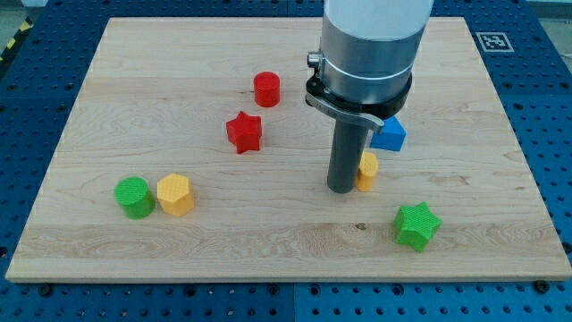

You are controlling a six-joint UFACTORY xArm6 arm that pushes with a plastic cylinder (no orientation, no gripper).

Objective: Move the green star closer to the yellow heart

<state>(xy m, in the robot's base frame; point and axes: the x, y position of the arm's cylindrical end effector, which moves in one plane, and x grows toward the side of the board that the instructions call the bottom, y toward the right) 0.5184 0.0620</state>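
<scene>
Green plastic star [417, 224] nearest, on wooden bench [268, 241]; yellow heart [367, 170] up-left, half hidden, touching my tip [340, 190]. No pincer fitted; state untellable.

Pale matt wooden board [179, 72], ribbed blocks

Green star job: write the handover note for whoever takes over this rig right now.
My tip is down on the board near its middle, directly at the view's left of a yellow block, touching or nearly touching it.
That yellow block is half hidden by the rod; it is probably the yellow heart, but its shape cannot be made out.
The green star lies apart from it, toward the view's bottom right, and my tip is not touching it.
Done: nothing that shows; a clear gap remains between star and yellow block.
Left: bring my tip round to the star's far side and push it up-left toward the yellow block.
</scene>
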